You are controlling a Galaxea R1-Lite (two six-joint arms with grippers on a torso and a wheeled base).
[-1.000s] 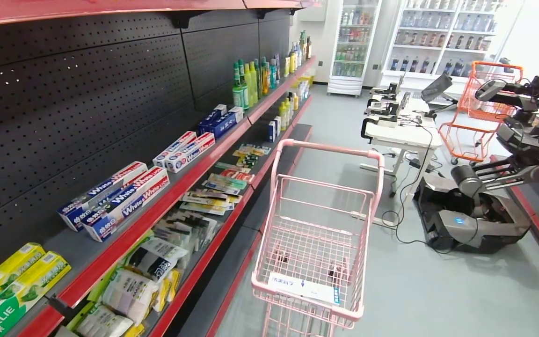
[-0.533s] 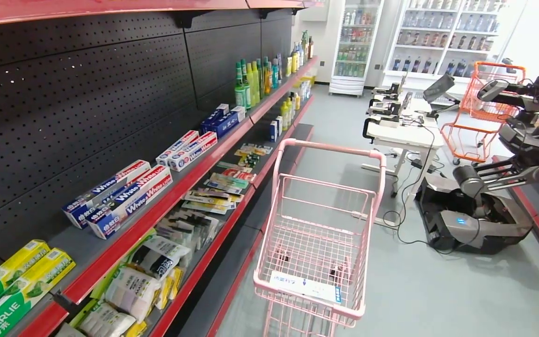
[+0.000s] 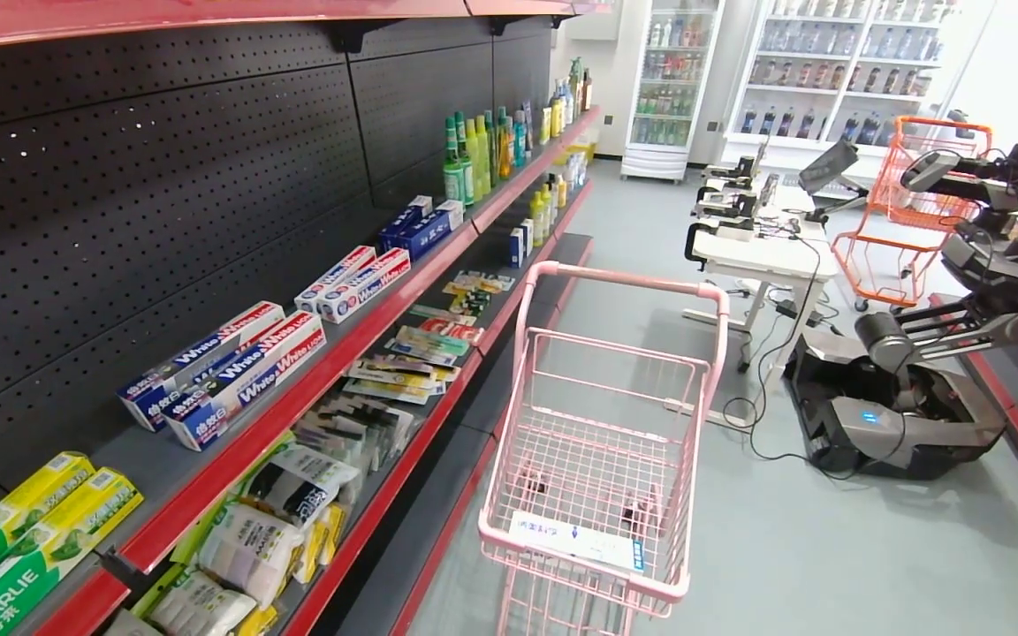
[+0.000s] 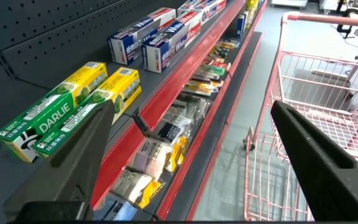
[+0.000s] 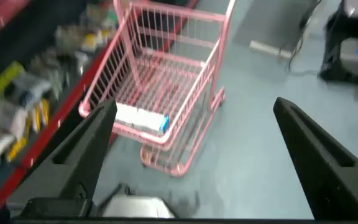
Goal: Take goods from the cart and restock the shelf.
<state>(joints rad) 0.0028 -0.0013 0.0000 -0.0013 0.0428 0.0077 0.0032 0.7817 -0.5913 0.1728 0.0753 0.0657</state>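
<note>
Aisle stop, shelf run on robot's left, cart directly ahead

- Pink shopping cart (image 3: 602,459) stands on grey floor just beside the shelving, handle at the far end
- One white box with a blue end (image 3: 575,541) lies flat at the near end of the cart basket; rest of the basket is bare wire
- Red-edged shelf (image 3: 359,337) carries green-and-yellow toothpaste boxes (image 3: 27,539) nearest, then white, blue and red toothpaste boxes (image 3: 226,371), then green bottles (image 3: 472,159) farther along
- Lower tier holds soft packets (image 3: 292,499) and flat carded goods
- Left gripper (image 4: 191,109): fingers spread wide, nothing between them; it hangs over the gap between shelf and cart, green-and-yellow boxes (image 4: 73,112) on one side, cart (image 4: 328,68) on the other
- Right gripper (image 5: 194,104): fingers also wide apart and holding nothing; it sits high above the floor with the cart (image 5: 166,62) and its box (image 5: 140,118) below, well apart from both
- Behind: orange cart (image 3: 911,203), white desk (image 3: 765,252), drinks cooler (image 3: 668,79)
</note>
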